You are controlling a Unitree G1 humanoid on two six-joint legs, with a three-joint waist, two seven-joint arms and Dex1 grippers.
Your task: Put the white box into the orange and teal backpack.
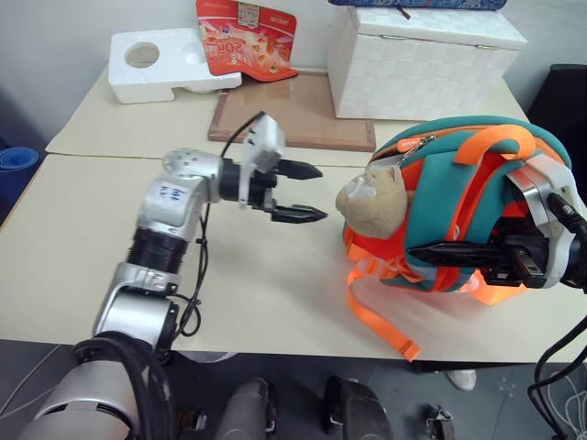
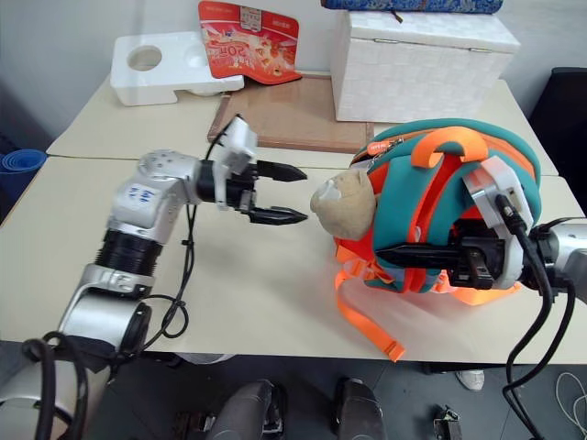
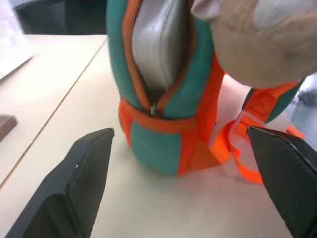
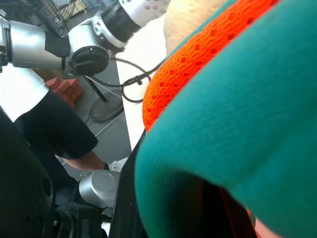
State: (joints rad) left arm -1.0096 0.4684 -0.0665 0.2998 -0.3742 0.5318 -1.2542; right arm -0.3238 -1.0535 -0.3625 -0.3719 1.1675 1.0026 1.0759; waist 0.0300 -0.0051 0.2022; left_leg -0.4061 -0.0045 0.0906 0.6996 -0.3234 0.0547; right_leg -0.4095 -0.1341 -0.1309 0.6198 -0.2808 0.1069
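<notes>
The backpack [image 1: 459,206] sits on the pale table [image 1: 92,229], bulging and soft, teal across the top with orange mesh sides and orange straps trailing toward the table's front edge. A tan plush bear [image 1: 371,197] hangs on the side of the backpack facing the left gripper [image 1: 307,192], whose two black fingers are spread wide, holding nothing, tips just short of the bear and apart from it. From the left wrist, the backpack's zip gapes beyond those fingers [image 3: 84,173], and a smooth pale grey-white surface shows in the opening: the white box [image 3: 158,44], inside the backpack, most of it hidden by teal fabric, its lettering and corners out of sight. The finger pads look finely textured, like rubber. The right gripper [image 1: 431,254] is on the backpack's near side, its fingers close together and pressed against the fabric; whether they pinch a fold or strap I cannot tell, since the right wrist camera is crowded by teal cloth and orange mesh. Behind the backpack stands a white woven lidded box [image 1: 422,60]; further along the back from it lie a wooden board [image 1: 293,115], a red packet [image 1: 246,37] and a white styrofoam block [image 1: 165,64] with round holes
</notes>
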